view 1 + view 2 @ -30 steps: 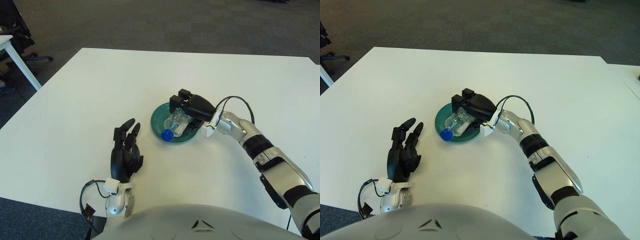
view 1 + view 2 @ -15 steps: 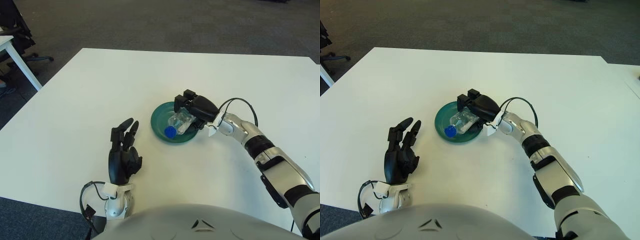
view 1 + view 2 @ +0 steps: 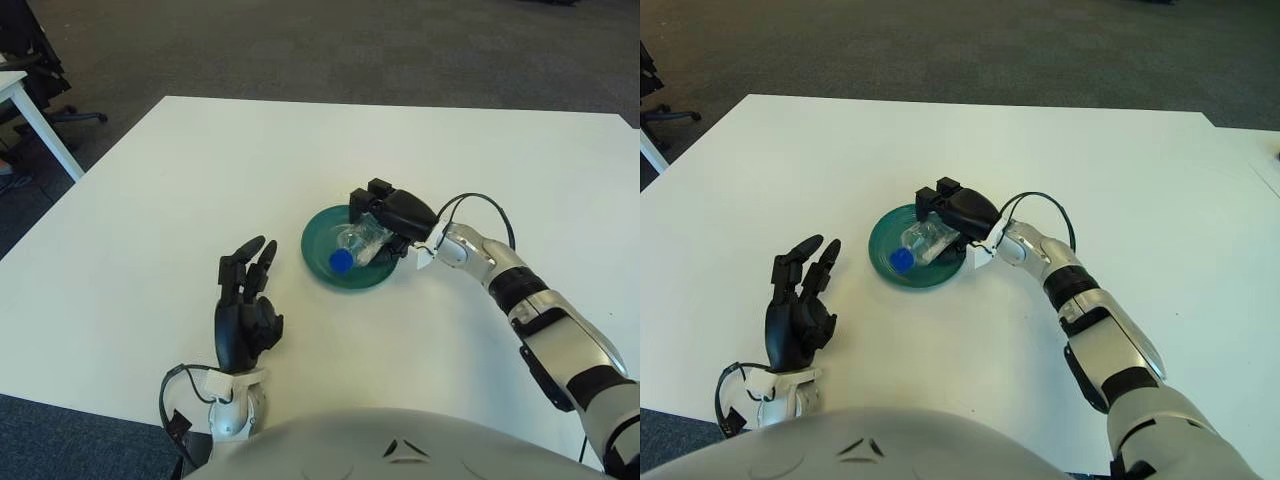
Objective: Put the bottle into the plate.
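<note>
Bottle (image 3: 355,245) is lying inside the green plate (image 3: 318,262), right hand (image 3: 392,213) gripping its base end, release and withdrawal pending; left hand (image 3: 244,305), fingers spread, is idling left of plate.

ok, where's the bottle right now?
The bottle lies in the green plate near the table's middle, blue cap toward the robot, with the right hand on its far end. The left hand shows well left of the plate.

The right robot hand (image 3: 385,212) covers the far end of the bottle (image 3: 355,245); whether its fingers touch the bottle is unclear.
</note>
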Motion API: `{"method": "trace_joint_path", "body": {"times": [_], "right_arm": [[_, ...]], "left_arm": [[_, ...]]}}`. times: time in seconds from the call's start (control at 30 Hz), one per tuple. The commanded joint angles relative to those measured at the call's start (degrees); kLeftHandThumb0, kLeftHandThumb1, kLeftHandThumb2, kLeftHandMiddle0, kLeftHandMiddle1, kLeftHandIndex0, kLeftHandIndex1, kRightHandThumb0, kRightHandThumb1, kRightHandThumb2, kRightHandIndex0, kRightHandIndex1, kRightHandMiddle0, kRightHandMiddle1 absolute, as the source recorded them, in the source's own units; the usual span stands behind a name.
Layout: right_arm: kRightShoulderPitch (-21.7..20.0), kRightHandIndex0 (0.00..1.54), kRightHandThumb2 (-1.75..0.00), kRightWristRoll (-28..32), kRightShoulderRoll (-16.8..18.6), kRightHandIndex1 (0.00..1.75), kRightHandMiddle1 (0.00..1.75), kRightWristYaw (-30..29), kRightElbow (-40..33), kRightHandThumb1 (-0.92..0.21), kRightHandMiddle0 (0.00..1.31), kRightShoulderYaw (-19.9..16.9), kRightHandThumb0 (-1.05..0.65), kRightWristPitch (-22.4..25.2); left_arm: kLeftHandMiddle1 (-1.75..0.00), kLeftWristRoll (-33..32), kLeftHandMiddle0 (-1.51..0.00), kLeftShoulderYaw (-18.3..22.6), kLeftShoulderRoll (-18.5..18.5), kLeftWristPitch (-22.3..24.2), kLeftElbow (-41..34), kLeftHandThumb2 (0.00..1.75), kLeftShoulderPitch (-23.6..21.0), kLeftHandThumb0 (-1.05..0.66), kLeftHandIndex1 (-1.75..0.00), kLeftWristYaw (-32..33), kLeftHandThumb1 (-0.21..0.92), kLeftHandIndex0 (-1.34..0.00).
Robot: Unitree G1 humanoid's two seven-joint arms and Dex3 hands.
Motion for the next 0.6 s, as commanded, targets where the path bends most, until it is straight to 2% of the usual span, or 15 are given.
{"method": "trace_joint_path", "body": {"times": [0.0,0.17,0.27,0.33,0.37,0.4,0.43,0.47,0.5,0.53,0.57], "right_arm": [[-2.4,1.35,-1.18,0.9,0.2,1.75,1.75,-0.1,1.1,-0.41,1.09,-0.6,-0.37,0.5],[-2.6,1.33,-1.24,2.1,0.1,1.75,1.75,0.2,1.9,-0.37,1.08,-1.1,-0.34,-0.4],[-2.9,1.33,-1.25,3.5,0.4,1.75,1.75,1.0,2.8,-0.36,1.08,-1.4,-0.33,-1.4],[-3.0,1.26,-1.2,5.4,0.7,1.75,1.75,2.4,3.8,-0.39,1.03,-1.8,-0.35,-2.4],[-3.0,1.15,-1.1,6.3,0.8,1.75,1.75,3.1,4.3,-0.45,0.95,-2.0,-0.39,-2.9],[-3.1,1.11,-1.06,7.3,0.9,1.75,1.75,4.1,4.8,-0.47,0.92,-2.1,-0.4,-3.5],[-3.2,1.01,-1.08,8.1,0.9,1.75,1.75,4.9,5.1,-0.47,0.77,-2.2,-0.41,-3.9],[-3.4,0.95,-1.09,9.1,0.9,1.75,1.75,6.5,5.6,-0.47,0.67,-2.3,-0.42,-4.1],[-3.6,0.81,-1.04,9.9,0.9,1.68,1.75,7.6,6.0,-0.51,0.6,-2.4,-0.42,-4.4],[-3.8,0.59,-0.95,10.4,0.8,1.59,1.74,8.9,6.3,-0.58,0.51,-2.2,-0.41,-4.6],[-4.0,0.46,-0.82,10.7,0.6,1.34,1.6,9.8,6.6,-0.7,0.36,-2.1,-0.62,-4.8]], "left_arm": [[-0.27,2.8,-0.45,-0.4,-1.5,0.0,10.1,0.76,-4.2,-0.9,-1.11,0.3,0.92,-0.14],[-0.28,3.2,-0.46,-0.6,-1.7,-0.1,10.3,0.76,-4.2,-0.9,-1.11,0.5,0.92,-0.14],[-0.29,1.0,-0.46,-1.2,-2.2,2.7,8.5,0.75,-3.1,-0.9,-1.12,-0.1,0.92,-0.14],[-0.3,0.0,-0.46,-1.7,-2.6,4.0,7.6,0.74,-2.5,-0.9,-1.12,-0.3,0.92,-0.14],[-0.3,-0.3,-0.46,-1.8,-2.7,4.3,7.5,0.74,-2.4,-0.9,-1.12,-0.3,0.92,-0.14],[-0.3,-0.2,-0.46,-1.8,-2.8,4.1,7.6,0.74,-2.5,-0.9,-1.12,-0.3,0.92,-0.14],[-0.31,0.0,-0.46,-1.8,-2.8,3.9,7.6,0.73,-2.5,-0.9,-1.12,-0.3,0.92,-0.14],[-0.31,0.5,-0.46,-1.6,-2.7,3.2,8.0,0.73,-2.8,-0.9,-1.12,-0.1,0.92,-0.14],[-0.31,1.0,-0.45,-1.5,-2.7,2.7,8.4,0.73,-3.0,-0.9,-1.12,0.1,0.92,-0.14],[-0.31,1.6,-0.45,-1.3,-2.6,2.3,8.7,0.73,-3.2,-0.9,-1.12,0.3,0.92,-0.14],[-0.32,2.0,-0.45,-1.3,-2.6,2.0,9.0,0.74,-3.4,-0.91,-1.12,0.4,0.92,-0.14]]}}
